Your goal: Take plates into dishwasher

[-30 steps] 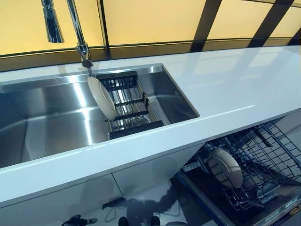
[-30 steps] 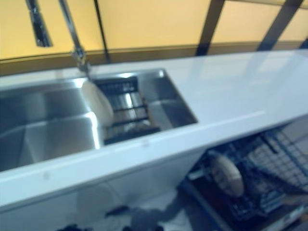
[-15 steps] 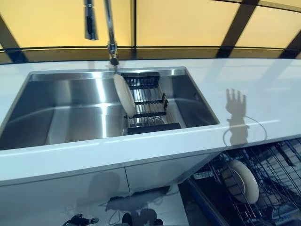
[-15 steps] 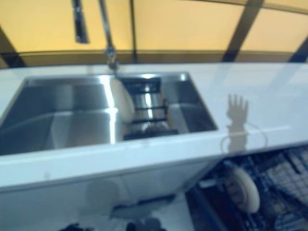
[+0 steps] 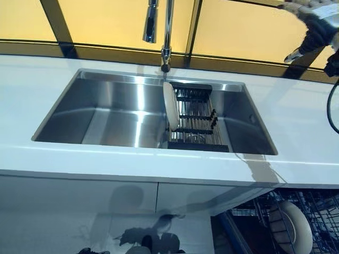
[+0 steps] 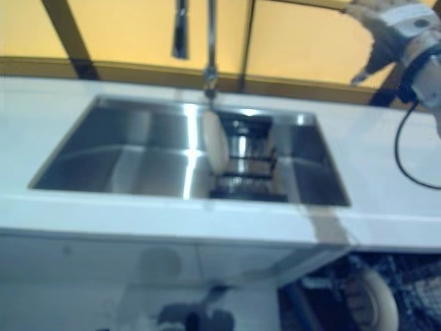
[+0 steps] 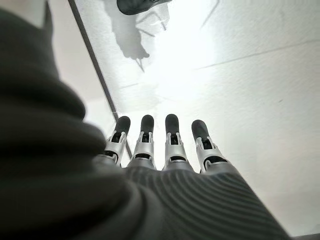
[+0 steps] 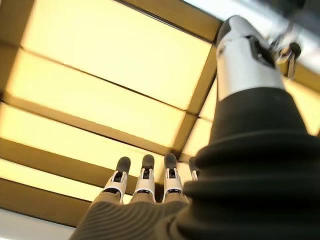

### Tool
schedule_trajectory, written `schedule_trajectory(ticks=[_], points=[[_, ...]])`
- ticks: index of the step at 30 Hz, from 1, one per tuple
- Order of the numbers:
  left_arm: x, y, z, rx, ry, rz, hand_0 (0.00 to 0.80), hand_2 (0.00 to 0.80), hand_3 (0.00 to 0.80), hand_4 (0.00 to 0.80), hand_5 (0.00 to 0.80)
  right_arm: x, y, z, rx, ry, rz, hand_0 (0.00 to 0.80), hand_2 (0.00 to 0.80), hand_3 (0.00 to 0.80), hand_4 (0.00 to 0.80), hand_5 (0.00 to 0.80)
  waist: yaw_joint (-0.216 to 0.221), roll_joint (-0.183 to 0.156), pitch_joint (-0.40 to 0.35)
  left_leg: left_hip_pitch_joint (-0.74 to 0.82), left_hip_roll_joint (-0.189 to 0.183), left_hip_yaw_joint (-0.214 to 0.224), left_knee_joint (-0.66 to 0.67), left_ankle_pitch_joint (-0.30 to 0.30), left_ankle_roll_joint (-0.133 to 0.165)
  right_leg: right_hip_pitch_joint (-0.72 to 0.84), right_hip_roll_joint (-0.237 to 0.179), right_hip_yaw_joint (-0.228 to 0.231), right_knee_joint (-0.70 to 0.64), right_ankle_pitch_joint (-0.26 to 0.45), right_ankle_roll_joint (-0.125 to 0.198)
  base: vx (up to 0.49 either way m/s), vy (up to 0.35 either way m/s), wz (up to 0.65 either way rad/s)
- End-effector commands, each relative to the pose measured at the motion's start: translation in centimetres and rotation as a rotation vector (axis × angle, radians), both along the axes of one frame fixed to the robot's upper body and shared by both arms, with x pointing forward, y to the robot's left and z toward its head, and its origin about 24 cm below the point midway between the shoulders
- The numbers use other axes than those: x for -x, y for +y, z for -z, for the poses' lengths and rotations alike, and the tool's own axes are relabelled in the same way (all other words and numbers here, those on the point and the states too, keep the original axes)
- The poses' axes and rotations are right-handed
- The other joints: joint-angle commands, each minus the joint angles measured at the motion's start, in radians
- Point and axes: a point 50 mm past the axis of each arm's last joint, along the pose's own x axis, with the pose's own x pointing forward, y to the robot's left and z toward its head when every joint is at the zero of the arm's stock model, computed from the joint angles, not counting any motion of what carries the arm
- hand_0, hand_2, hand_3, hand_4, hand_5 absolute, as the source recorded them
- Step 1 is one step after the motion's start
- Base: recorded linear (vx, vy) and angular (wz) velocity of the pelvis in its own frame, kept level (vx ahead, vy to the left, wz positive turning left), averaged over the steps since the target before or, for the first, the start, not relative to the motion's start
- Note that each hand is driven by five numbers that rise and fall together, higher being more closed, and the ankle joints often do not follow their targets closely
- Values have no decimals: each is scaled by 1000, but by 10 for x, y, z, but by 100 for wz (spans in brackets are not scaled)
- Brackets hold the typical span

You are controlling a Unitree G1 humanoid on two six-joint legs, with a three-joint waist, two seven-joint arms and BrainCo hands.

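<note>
Left eye view: plate (image 5: 170,106) upright in sink rack (image 5: 197,117) | right hand (image 5: 312,24) raised, fingers straight | left hand (image 7: 165,150) fingers straight

Faucet (image 5: 167,32) overhangs the sink (image 5: 106,114) beside the plate (image 5: 170,106).

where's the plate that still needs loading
The plate stands on edge in the black rack inside the sink, below the faucet, centre of the eye views.
</note>
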Motion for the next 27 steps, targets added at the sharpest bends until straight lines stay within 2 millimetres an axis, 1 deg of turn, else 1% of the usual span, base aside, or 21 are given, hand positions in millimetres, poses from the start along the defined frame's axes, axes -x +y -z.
schedule_trajectory(ticks=[1, 2, 5, 10, 17, 27], points=[[-3, 19, -9, -70, -10, -17, 0, 0, 0, 0, 0, 15, 26, -40, 184, -190, -51, 0, 0, 0, 0, 0, 41, -61, 7, 18, 48, -17, -4, -66, -54, -30, -68, -3, -2, 60, 127, -29, -5, 18], [-5, 21, -11, -75, -18, -23, 0, 0, 0, 0, 0, 17, 36, -41, 254, -204, -66, 0, 0, 0, 0, 0, 45, -65, 18, 9, 46, -24, -4, -62, -52, -37, -67, -4, -2, 63, 127, -38, -4, 16], [-8, 23, -12, -78, -36, -35, 0, 0, 0, 0, 0, 21, 57, -40, 361, -202, -94, 0, 0, 0, 0, 0, 53, -72, 40, -13, 46, -38, -4, -54, -49, -52, -65, -5, -1, 69, 128, -45, -1, 20], [-7, 22, -12, -81, -45, -50, 0, 0, 0, 0, 0, 23, 73, -36, 396, -175, -128, 0, 0, 0, 0, 0, 61, -80, 59, -24, 45, -51, -4, -51, -45, -60, -66, -10, 3, 73, 131, -2, 9, 13], [-13, 21, -12, -72, -59, -50, 0, 0, 0, 0, 0, 21, 84, -33, 360, -149, -174, 0, 0, 0, 0, 0, 72, -89, 78, -35, 43, -64, -4, -48, -41, -68, -65, -16, 7, 77, 132, 0, 7, 3], [-16, 26, -16, -88, -76, -61, 0, 0, 0, 0, 0, 13, 90, -25, 352, -108, -190, 0, 0, 0, 0, 0, 89, -92, 108, -61, 41, -82, -4, -40, -42, -85, -64, -23, 8, 81, 131, -29, 1, 7]])
